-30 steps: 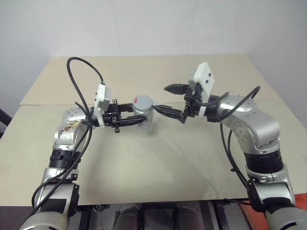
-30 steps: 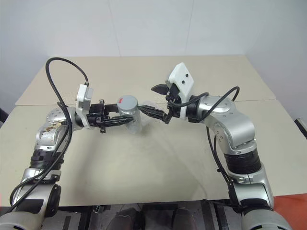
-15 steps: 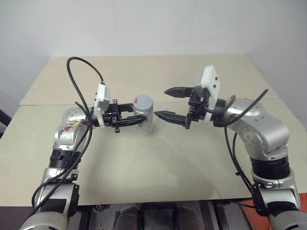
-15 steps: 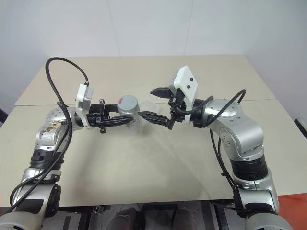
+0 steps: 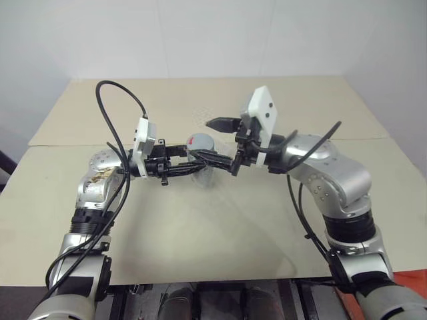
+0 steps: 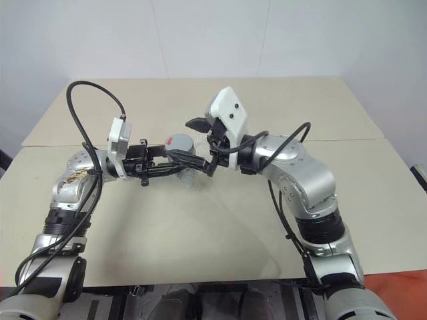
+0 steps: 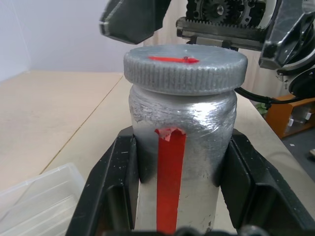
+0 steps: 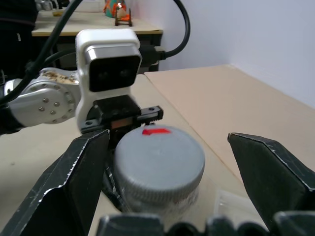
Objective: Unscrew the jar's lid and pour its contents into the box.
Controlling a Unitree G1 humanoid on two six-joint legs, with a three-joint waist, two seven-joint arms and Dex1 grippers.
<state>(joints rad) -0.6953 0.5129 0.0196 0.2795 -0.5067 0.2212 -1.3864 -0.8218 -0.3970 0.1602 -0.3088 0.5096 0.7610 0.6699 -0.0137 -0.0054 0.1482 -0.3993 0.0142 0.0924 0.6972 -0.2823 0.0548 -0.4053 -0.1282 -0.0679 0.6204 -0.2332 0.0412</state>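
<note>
left gripper [image 5: 190, 167]: fingers hold small silvery jar with red stripe [image 7: 179, 147] upright | right gripper [image 5: 217, 140]: fingers wide, either side of round grey lid [image 8: 159, 158]

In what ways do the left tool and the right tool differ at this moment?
The left tool is shut on the jar, gripping its body below the lid; the right tool stands open, its fingers on either side of the lid, holding nothing. The left tool points toward the robot's right, the right tool toward its left. Both have two black fingers and lie about level.
</note>
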